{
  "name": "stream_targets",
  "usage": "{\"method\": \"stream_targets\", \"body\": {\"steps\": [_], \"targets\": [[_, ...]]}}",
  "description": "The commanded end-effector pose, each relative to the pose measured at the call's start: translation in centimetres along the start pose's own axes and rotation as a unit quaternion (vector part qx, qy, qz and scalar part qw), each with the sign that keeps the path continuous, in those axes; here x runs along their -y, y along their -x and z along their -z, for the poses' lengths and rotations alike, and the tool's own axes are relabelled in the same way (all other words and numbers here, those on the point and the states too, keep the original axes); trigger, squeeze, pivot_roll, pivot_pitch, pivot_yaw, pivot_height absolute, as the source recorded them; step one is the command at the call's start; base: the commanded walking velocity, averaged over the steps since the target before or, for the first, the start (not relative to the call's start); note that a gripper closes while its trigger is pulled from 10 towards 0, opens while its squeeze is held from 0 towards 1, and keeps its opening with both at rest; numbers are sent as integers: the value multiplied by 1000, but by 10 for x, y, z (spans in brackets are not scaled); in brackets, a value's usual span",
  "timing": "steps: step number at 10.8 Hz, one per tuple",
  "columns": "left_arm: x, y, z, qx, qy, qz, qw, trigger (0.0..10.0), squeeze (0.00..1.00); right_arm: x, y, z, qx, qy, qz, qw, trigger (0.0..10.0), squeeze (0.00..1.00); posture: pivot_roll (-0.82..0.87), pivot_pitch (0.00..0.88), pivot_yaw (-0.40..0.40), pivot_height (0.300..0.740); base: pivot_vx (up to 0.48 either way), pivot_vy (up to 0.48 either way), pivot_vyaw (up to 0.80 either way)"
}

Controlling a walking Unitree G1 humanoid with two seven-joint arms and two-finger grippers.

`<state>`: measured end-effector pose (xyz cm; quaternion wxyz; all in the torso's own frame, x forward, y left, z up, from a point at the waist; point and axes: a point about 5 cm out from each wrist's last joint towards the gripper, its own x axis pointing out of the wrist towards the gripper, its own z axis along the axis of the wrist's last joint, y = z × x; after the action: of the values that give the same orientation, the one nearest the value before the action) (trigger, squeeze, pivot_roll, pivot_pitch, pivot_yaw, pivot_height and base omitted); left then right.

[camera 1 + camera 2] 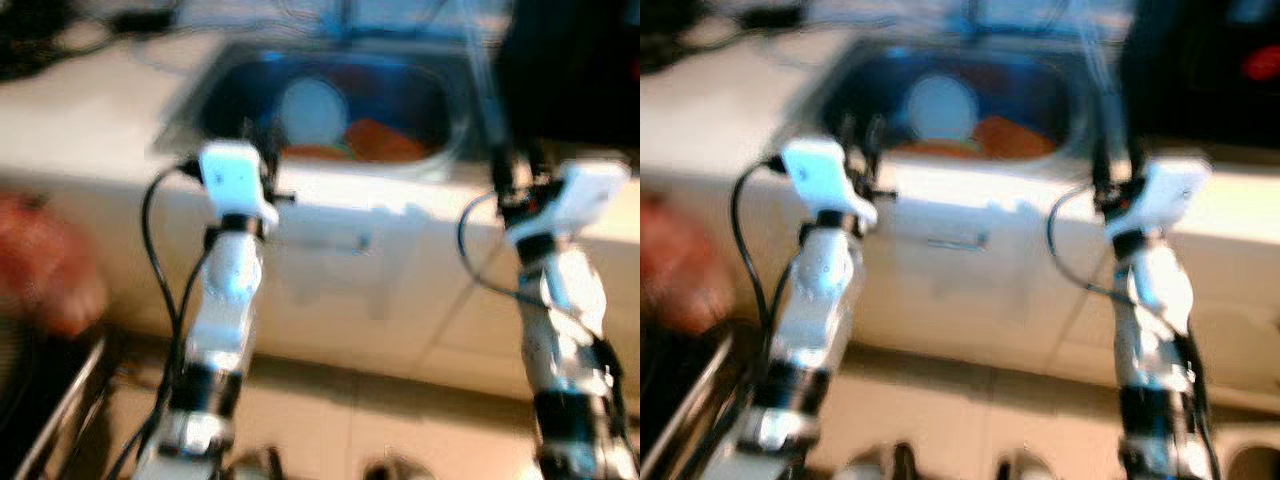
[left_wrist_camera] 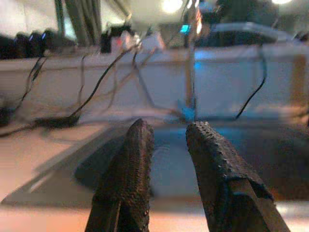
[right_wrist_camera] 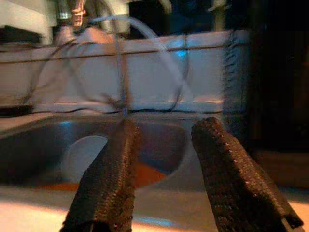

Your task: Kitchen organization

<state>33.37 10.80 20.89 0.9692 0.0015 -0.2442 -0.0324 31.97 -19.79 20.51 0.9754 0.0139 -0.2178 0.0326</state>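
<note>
Left eye view, blurred throughout, has the tiled floor (image 1: 330,420) nearest, with both silver arms rising from it toward a pale cabinet front (image 1: 340,270). The left gripper (image 2: 166,159) is raised at the sink's near left edge, its fingers (image 2: 130,179) apart with nothing between them; the right gripper (image 3: 166,164) is raised at the sink's near right edge, fingers (image 3: 227,174) likewise apart and empty. Low on the left stand a dark wire rack (image 1: 50,410) and a reddish blur (image 1: 45,265) that cannot be made out. Past the grippers the steel sink (image 1: 200,95) is sunk in a light counter (image 1: 80,120). Inside it a white plate (image 1: 312,112) leans near the middle, with orange dishes (image 1: 385,142) lying just beside it to the right. A faucet (image 3: 120,63) rises behind the basin. Black cables (image 2: 63,118) trail over the counter's far left, and something large and dark (image 1: 570,70) stands on the counter to the sink's right. A pale wall (image 2: 227,82) closes the back.
</note>
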Motion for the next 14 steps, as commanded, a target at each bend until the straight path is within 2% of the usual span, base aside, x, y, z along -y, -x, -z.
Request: {"method": "stream_targets", "body": {"steps": [1,10,12,14], "targets": [[2,-2,-4,8,-5,3,1000,10000,0,2,2,0,0,-1,3,1000,10000,0,-32,167,28,740,0,-296,0],[4,-2,-3,5,0,6,1000,10000,0,2,1,1,-2,-2,1,1000,10000,0,-35,160,26,740,0,-346,-89],[4,-2,-2,4,-1,6,1000,10000,0,2,1,2,-6,-1,1,1000,10000,0,-35,160,26,740,0,-347,-681],[4,-2,-2,3,-2,6,1000,10000,0,2,2,2,-3,-1,-2,1000,10000,0,-35,164,24,740,0,-345,0]]}}
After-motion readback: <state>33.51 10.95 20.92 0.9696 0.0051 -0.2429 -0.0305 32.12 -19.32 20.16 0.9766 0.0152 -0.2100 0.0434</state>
